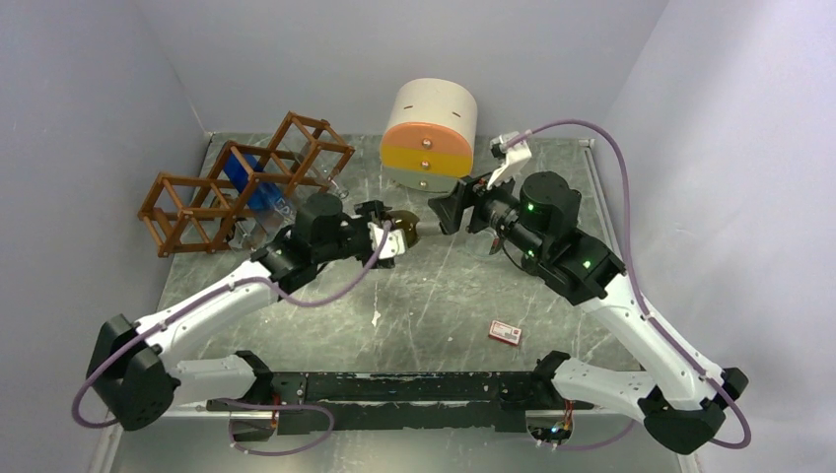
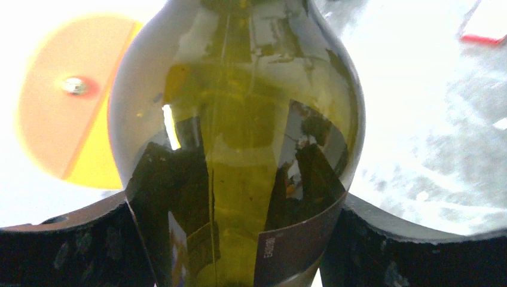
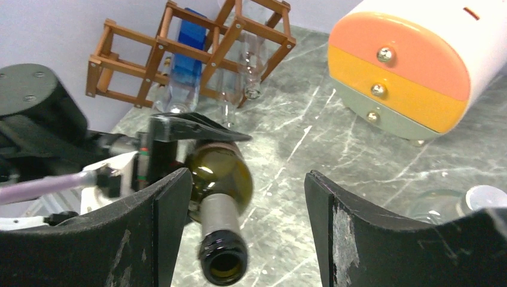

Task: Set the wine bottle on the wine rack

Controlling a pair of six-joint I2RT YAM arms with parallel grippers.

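At frame centre the left gripper (image 1: 391,230) grasps the dark olive-green glass wine bottle (image 3: 222,174), its neck between the released right gripper (image 3: 246,177), well apart from the upper-left reddish-brown wooden lattice wine rack (image 1: 202,197).

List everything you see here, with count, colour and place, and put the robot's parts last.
wine rack: one, reddish-brown, back left of the table
blue bottle: one, blue, in the rack
clear bottles: at least two, colourless, in the rack
drawer cabinet: one, cream with orange, yellow and grey fronts, back centre
wine bottle: one, olive green, held off the table at centre, neck towards the right arm
small card: one, red and white, near right of the table
clear glass item: one, pale cap, on the table by the right arm
table: one, grey marbled
left claw: one, black, shut on the wine bottle
right claw: one, black, open around the bottle's neck
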